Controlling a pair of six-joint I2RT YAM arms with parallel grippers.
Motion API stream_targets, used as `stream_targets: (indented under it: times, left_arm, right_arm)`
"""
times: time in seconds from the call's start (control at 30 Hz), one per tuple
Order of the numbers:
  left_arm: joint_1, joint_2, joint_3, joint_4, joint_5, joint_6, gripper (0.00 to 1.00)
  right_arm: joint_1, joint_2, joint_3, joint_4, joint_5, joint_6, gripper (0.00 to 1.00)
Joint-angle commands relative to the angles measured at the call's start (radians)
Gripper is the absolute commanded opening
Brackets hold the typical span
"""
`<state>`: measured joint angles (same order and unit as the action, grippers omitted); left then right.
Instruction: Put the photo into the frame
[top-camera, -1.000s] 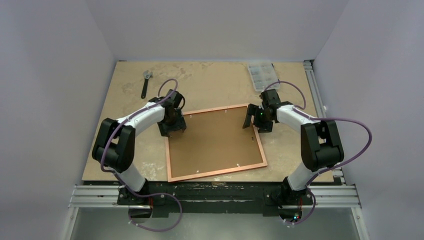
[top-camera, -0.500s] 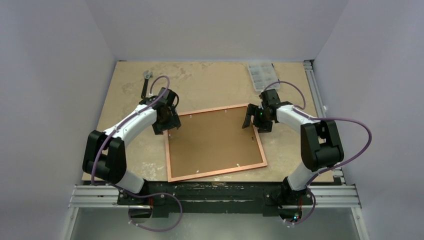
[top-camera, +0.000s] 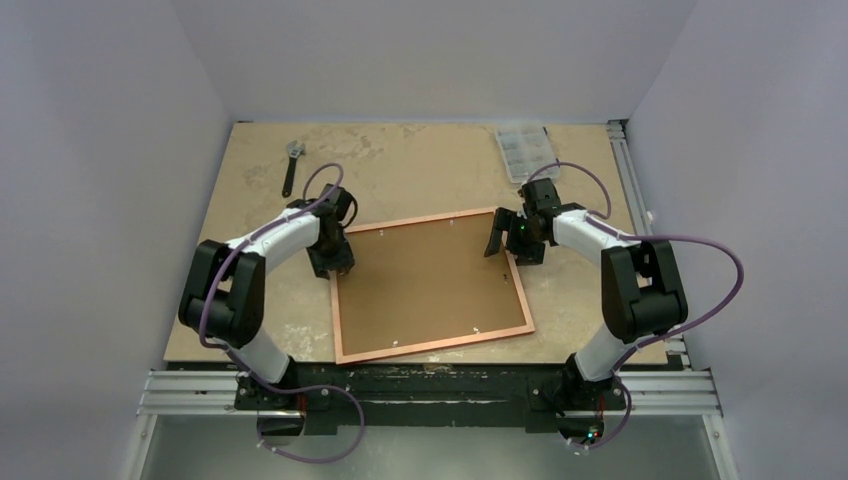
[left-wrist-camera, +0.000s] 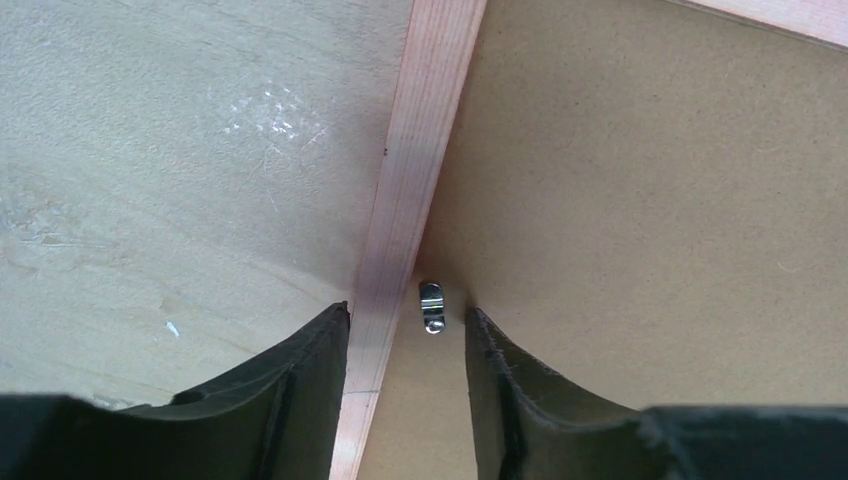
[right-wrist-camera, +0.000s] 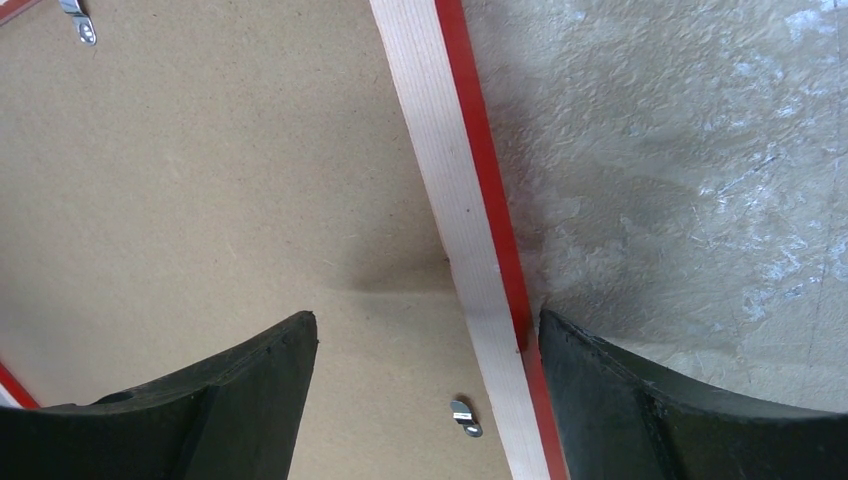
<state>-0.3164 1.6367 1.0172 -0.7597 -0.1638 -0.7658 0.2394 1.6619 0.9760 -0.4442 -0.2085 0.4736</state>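
Lying face down on the table, the frame (brown backing board up) has the left gripper straddling its left rail and a little metal clip with a narrow gap, right gripper spread wide across the right rail.

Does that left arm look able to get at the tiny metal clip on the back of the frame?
Probably yes: the left end effector hangs directly above the clip, one finger either side of it, with nothing in between.
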Motion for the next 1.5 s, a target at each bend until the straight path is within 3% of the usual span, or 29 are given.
stream_targets:
  times: [0.0,0.13,0.33,0.6,0.63,0.73,0.83,0.93,1.17,1.47]
  left_arm:
    - [0.003,0.028,0.033,-0.021,-0.007,0.031,0.37]
    - [0.002,0.055,0.067,-0.059,-0.007,0.048,0.16]
    - [0.002,0.062,0.072,-0.060,0.008,0.069,0.00]
    - [0.002,-0.054,0.015,0.014,0.094,0.061,0.00]
    - [0.002,-0.083,0.008,0.017,0.101,0.053,0.04]
    - [0.005,-0.168,-0.012,0.020,0.123,0.037,0.36]
    - [0.012,-0.240,-0.050,0.031,0.158,0.023,0.61]
    - [0.022,-0.287,-0.105,0.044,0.210,0.003,0.75]
    - [0.025,-0.337,-0.217,0.001,0.186,-0.043,0.81]
    - [0.025,-0.394,-0.246,-0.046,0.114,-0.053,0.82]
  right_arm:
    - [0.014,0.056,-0.048,-0.022,-0.038,-0.006,0.80]
    - [0.014,0.057,-0.042,-0.025,-0.046,-0.010,0.80]
    - [0.015,0.053,-0.042,-0.029,-0.046,-0.013,0.80]
    - [0.014,0.020,-0.045,-0.056,-0.023,-0.026,0.80]
    - [0.015,0.016,-0.047,-0.064,-0.017,-0.026,0.80]
    - [0.014,0.000,-0.063,-0.069,-0.025,-0.026,0.80]
    - [0.020,-0.013,-0.084,-0.069,-0.039,-0.021,0.80]
    - [0.056,-0.018,-0.098,-0.067,-0.048,-0.005,0.80]
    - [0.186,-0.016,-0.107,-0.046,-0.043,0.063,0.79]
    - [0.286,-0.047,-0.045,-0.198,0.203,0.008,0.79]
